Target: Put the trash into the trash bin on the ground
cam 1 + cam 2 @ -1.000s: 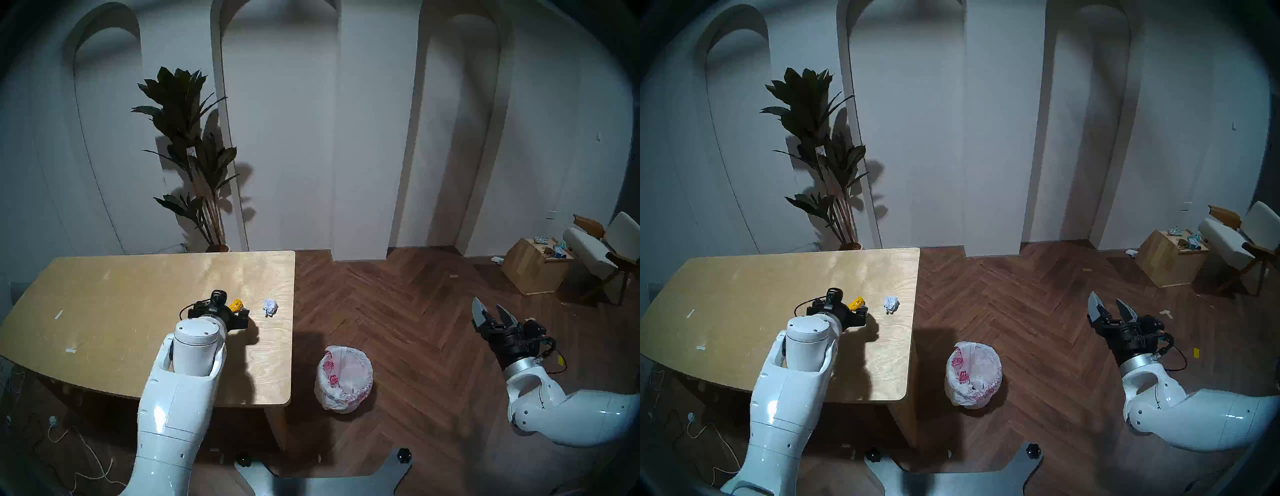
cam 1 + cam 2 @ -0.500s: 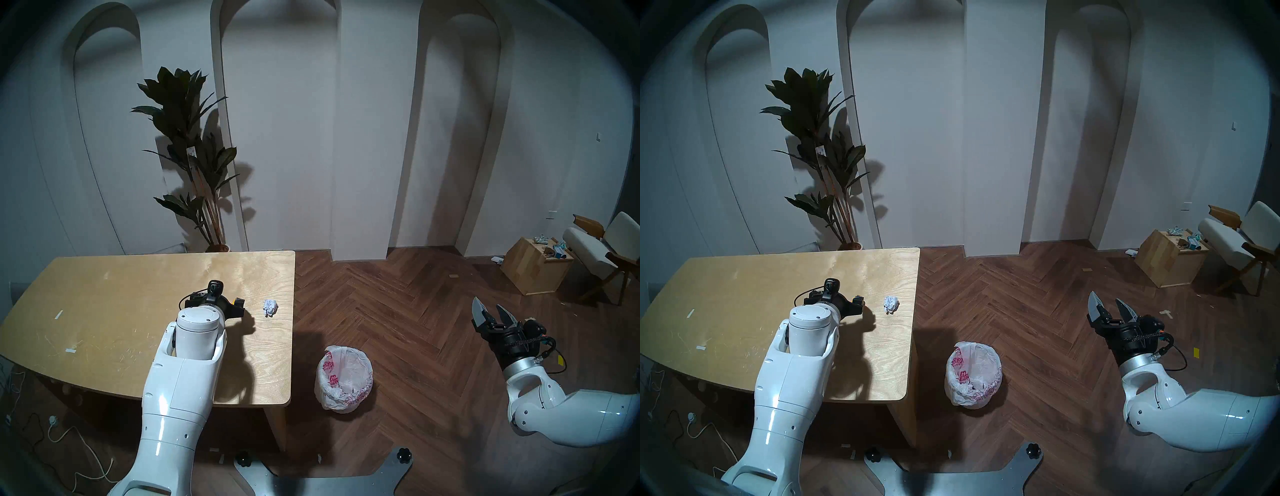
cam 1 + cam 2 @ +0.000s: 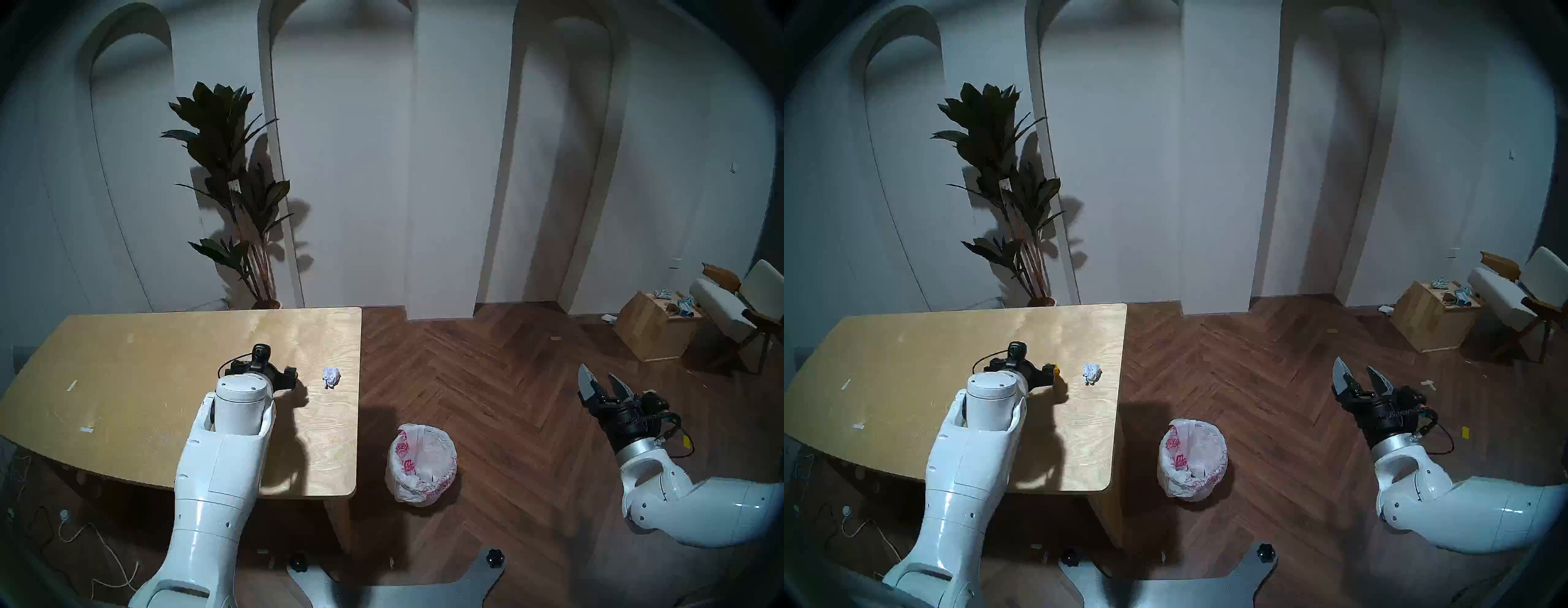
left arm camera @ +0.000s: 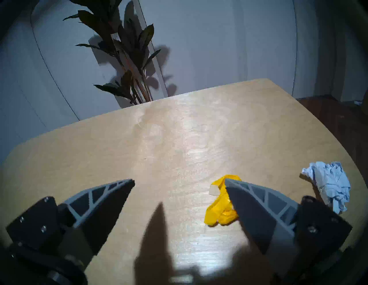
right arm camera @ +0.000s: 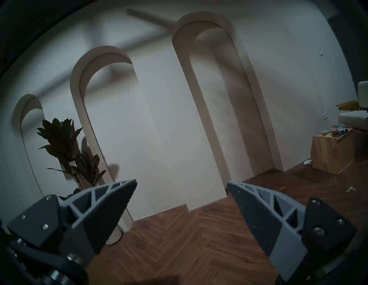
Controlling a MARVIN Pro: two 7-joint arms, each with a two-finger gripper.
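the left end effector [image 4: 179, 182] is hanging low over the tabletop [image 4: 179, 139], angled down, its jaws spread wide and gripping nothing. the yellow wad [image 4: 221, 207] is lying on the wood right at the inner side of its right-hand finger [image 4: 256, 211], partly hidden behind it; whether they are touching i cannot tell. just beyond that finger, toward the tabletop's right edge, the white paper ball [image 4: 328, 185] is sitting by itself, apart from the wad. from overhead the ball [image 3: 331, 377] is resting near the edge that faces the trash bin [image 3: 421, 463], which is standing on the wooden floor [image 3: 509, 403] beside the tabletop's corner, its bag-lined mouth gaping upward. well off to the right, the right end effector [image 3: 604, 382] is hovering level above the floor, fingers parted and empty. a potted plant [image 3: 233, 191] is standing behind the tabletop, and a wooden box [image 3: 653, 327] is sitting by the far wall.
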